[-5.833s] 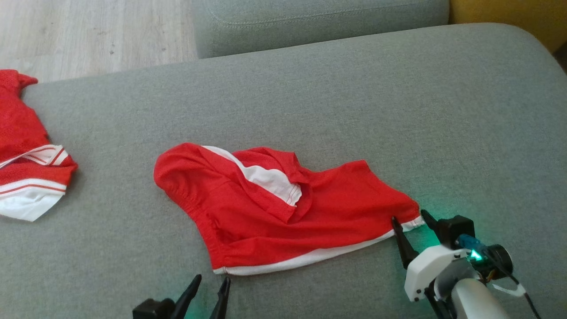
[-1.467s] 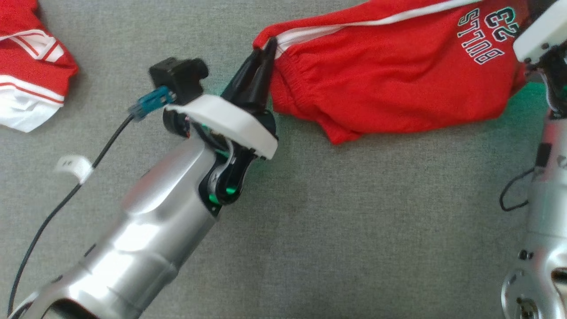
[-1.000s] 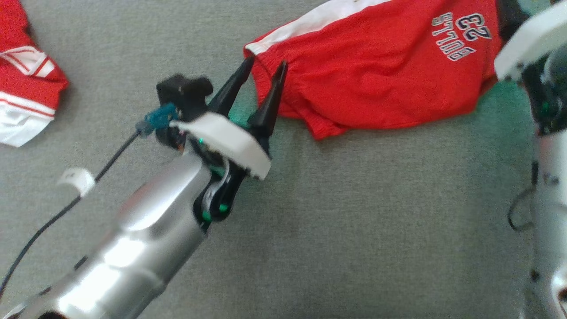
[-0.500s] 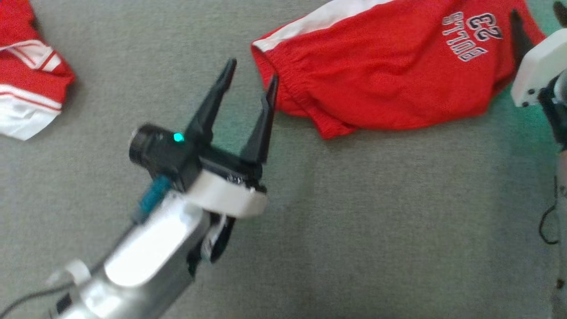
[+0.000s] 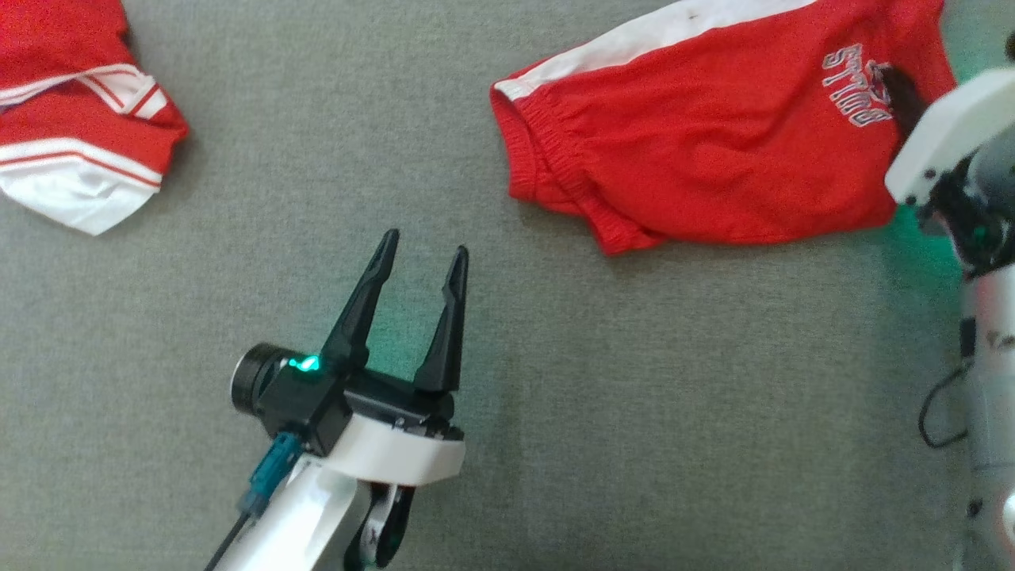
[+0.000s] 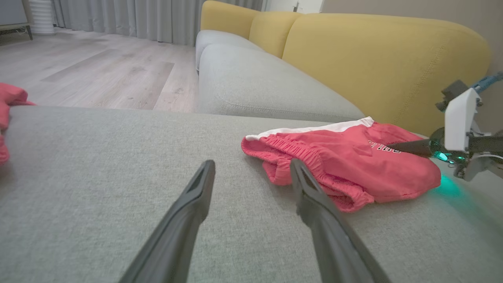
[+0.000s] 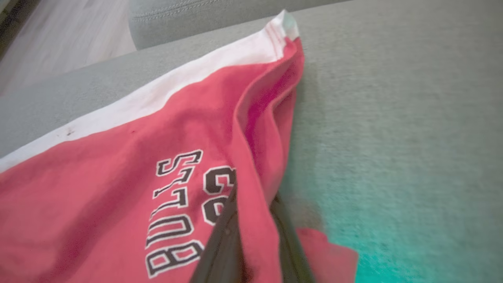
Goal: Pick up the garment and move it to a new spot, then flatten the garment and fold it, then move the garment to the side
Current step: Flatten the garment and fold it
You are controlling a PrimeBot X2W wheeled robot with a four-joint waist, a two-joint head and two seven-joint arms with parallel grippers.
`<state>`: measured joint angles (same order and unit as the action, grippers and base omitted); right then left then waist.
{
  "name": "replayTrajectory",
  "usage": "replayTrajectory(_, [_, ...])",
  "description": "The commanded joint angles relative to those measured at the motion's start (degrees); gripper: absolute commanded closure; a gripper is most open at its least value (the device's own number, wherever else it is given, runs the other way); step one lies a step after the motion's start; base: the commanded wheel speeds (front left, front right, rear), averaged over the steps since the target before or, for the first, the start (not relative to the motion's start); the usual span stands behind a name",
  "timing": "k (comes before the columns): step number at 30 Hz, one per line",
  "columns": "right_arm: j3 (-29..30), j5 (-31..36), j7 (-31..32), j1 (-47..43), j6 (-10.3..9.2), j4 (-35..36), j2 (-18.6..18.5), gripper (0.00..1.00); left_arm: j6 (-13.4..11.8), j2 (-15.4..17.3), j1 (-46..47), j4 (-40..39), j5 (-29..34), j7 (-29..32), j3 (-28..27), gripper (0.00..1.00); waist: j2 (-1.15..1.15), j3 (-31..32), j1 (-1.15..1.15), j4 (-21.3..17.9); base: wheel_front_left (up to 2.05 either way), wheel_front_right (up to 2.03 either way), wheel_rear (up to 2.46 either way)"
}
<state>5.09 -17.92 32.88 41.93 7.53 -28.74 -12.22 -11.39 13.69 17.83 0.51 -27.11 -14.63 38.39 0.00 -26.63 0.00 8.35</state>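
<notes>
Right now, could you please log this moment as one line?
left gripper: jaws open, empty | right gripper: jaws pinching red shorts

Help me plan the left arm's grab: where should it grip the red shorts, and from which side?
Probably the shorts' gathered waistband, from the robot's left: that raised edge faces the open left tool; the right tool pinches the far end.

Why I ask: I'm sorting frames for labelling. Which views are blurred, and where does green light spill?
Head view: the garment print is smeared; faint green glow on the cushion between the left gripper fingers. Left wrist view: mostly sharp, teal glow under the right gripper. Right wrist view: its fingers are blurred, teal cast at lower right.
</notes>
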Motion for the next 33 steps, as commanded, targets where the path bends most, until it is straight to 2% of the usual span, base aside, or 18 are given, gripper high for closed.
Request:
replayTrajectory(1, [-0.6, -0.4, -0.9, -2.5, -0.04, 0.7, 0.3, 1.0, 0.7, -0.1, -0.6, -1.4, 0.8, -0.4, -3.0, 0.0, 0.0, 1.2, 0.0, -0.9, 0.0, 0.0, 0.0])
replayTrajectory(5, [2.4, -0.1, -4.1, -3.7, -0.04, 0.4, -1.4, 1.0, 3.6, -1.7, -4.7, -0.4, 3.1, -0.4, -6.9, 0.0, 0.0, 3.6, 0.0, -2.6, 0.0, 0.0, 0.0])
replayTrajectory(7, [4.2, 0.4, -5.5, -4.7, -0.04, 0.9, -3.6, 1.0, 5.7, -2.6, -7.4, 0.7, 4.5, -0.4, -9.3, 0.0, 0.0, 5.1, 0.0, -3.6, 0.0, 0.0, 0.0])
replayTrajectory(11, [7.5, 0.9, -6.5, -6.2, -0.04, 1.8, -7.2, 1.0, 8.1, -4.5, -10.0, 1.8, 6.1, -0.4, -12.1, 0.0, 0.0, 6.5, 0.0, -3.6, 0.0, 0.0, 0.0])
replayTrajectory(15, [8.6, 2.0, -6.7, -6.5, -0.04, 4.9, -8.9, 1.0, 10.0, -6.3, -12.0, 2.8, 7.7, -0.4, -14.4, 0.0, 0.0, 7.7, 0.0, -3.0, 0.0, 0.0, 0.0])
replayTrajectory(19, [3.7, 3.4, -4.8, -5.6, -0.04, 9.2, -8.4, 1.0, 11.9, -7.9, -13.4, 3.7, 9.0, -0.4, -15.8, 0.0, 0.0, 8.5, 0.0, -2.1, 0.0, 0.0, 0.0])
replayTrajectory(23, [-4.7, 2.9, -1.1, -4.5, -0.04, 11.2, -5.0, 1.0, 13.5, -9.3, -13.6, 4.7, 10.0, -0.4, -16.1, 0.0, 0.0, 8.8, 0.0, -0.7, 0.0, 0.0, 0.0])
replayTrajectory(28, [-13.2, 3.6, 0.4, -5.2, -0.04, 7.8, -1.8, 1.0, 14.7, -10.3, -13.7, 6.4, 10.5, -0.4, -16.0, 0.0, 0.0, 9.2, 0.0, 1.8, 0.0, 0.0, 0.0])
replayTrajectory(33, [-15.3, 4.2, -2.1, -5.5, -0.04, 3.3, 0.4, 1.0, 15.1, -10.7, -14.4, 8.0, 10.5, -0.4, -16.5, 0.0, 0.0, 9.9, 0.0, 3.9, 0.0, 0.0, 0.0])
